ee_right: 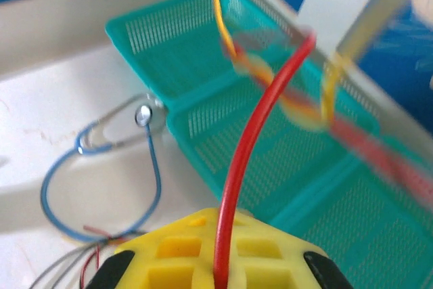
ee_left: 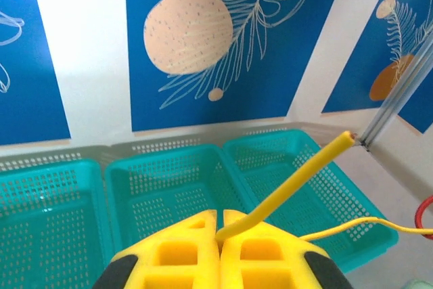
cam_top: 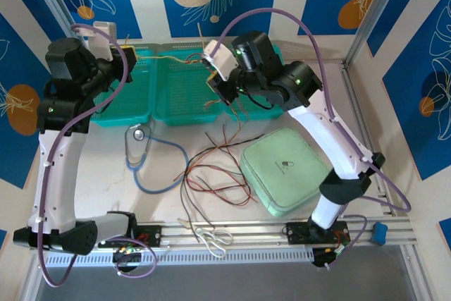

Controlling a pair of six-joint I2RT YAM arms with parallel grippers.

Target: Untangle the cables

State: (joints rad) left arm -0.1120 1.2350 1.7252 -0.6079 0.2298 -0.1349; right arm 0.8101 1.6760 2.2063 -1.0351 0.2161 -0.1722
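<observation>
The cables lie partly as a loose tangle of red, black and tan strands [cam_top: 215, 174] on the table's middle. My left gripper [ee_left: 220, 225] is shut on a yellow cable [ee_left: 298, 181] whose free end sticks up to the right. In the top view this gripper [cam_top: 130, 51] hangs over the left basket, and the yellow cable [cam_top: 169, 58] runs taut across to the right arm. My right gripper [ee_right: 220, 220] is shut on a red cable [ee_right: 260, 120], which arcs up and twists with a yellow cable [ee_right: 220, 18]. It hovers [cam_top: 215, 84] above the middle basket's right side, with strands trailing down to the tangle.
Teal mesh baskets [cam_top: 184, 114] line the back of the table. A blue stethoscope [cam_top: 144, 153] lies left of the tangle, a pale green case [cam_top: 285, 170] to its right, and scissors [cam_top: 215, 239] at the near rail. Metal frame posts stand at the corners.
</observation>
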